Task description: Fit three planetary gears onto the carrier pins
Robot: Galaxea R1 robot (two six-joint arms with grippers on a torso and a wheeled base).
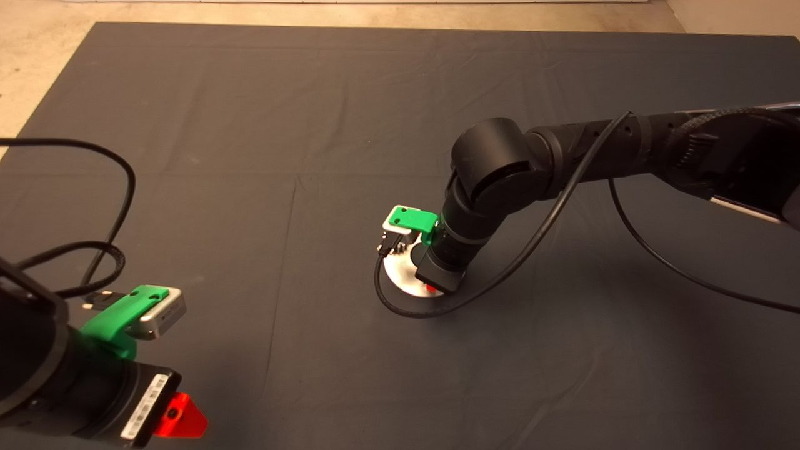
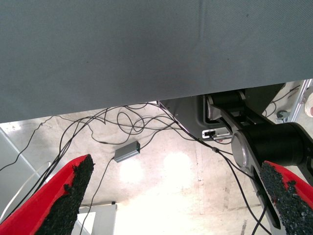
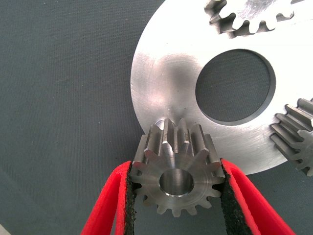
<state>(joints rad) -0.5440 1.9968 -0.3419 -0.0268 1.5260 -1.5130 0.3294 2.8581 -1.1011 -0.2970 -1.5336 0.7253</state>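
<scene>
While gripped, gear (image 3: 177,178) bore-up over disc (image 3: 166,88)

The right arm (image 1: 594,153) reaches in from the right edge, bends at the wrist and points its gripper (image 3: 177,196) straight down near the middle of the tabletop, jaws clamped from both sides on a gear (image 3: 177,166). The left gripper (image 2: 171,196) waits at the lower left corner, jaws spread wide apart.

The left hand (image 2: 176,205), fingers (image 2: 66,196) spread wide, frames the mat's edge (image 2: 146,54) and floor cables (image 2: 122,122).
</scene>
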